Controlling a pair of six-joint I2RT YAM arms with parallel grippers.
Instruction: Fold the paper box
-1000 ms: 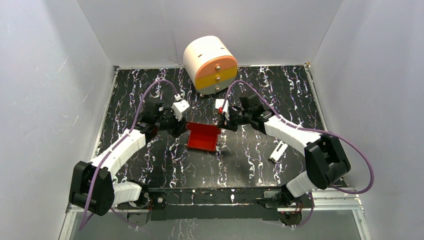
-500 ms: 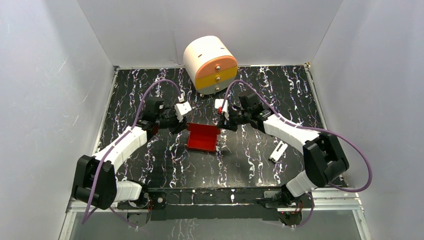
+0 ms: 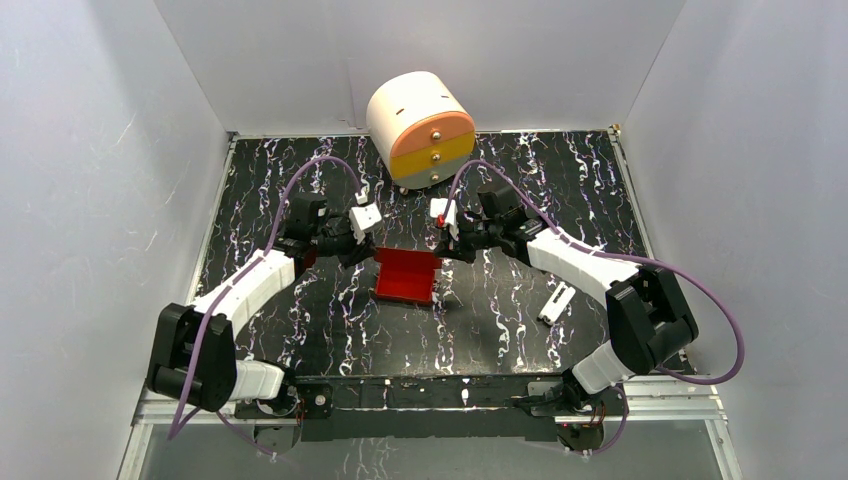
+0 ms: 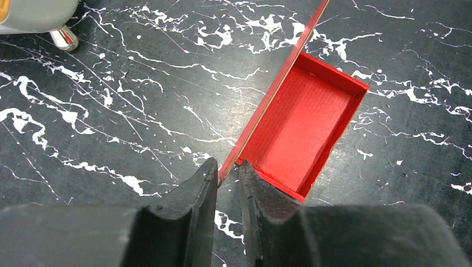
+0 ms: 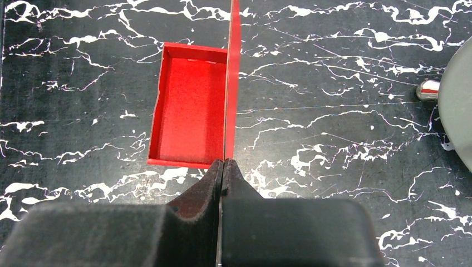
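Observation:
The red paper box (image 3: pixel 405 278) lies open-topped on the black marbled table, with one flap standing up along its long back side. My left gripper (image 3: pixel 367 252) is at its left end. In the left wrist view the left end of the back flap of the box (image 4: pixel 303 128) pokes into my left gripper (image 4: pixel 227 166), whose jaws stand open by a narrow gap. My right gripper (image 3: pixel 447 248) is at the right end. The right wrist view shows it (image 5: pixel 224 163) shut on the right end of the box's (image 5: pixel 189 111) upright back flap.
A round white, orange and yellow drawer unit (image 3: pixel 420 128) stands at the back, just behind both wrists; its metal foot (image 4: pixel 62 38) shows in the left wrist view. A small white strip (image 3: pixel 556 302) lies right of the box. Grey walls close in three sides.
My left gripper's jaws have narrowed around the left end of the back flap, and the left arm has drawn slightly back. The right gripper and the box have not moved.

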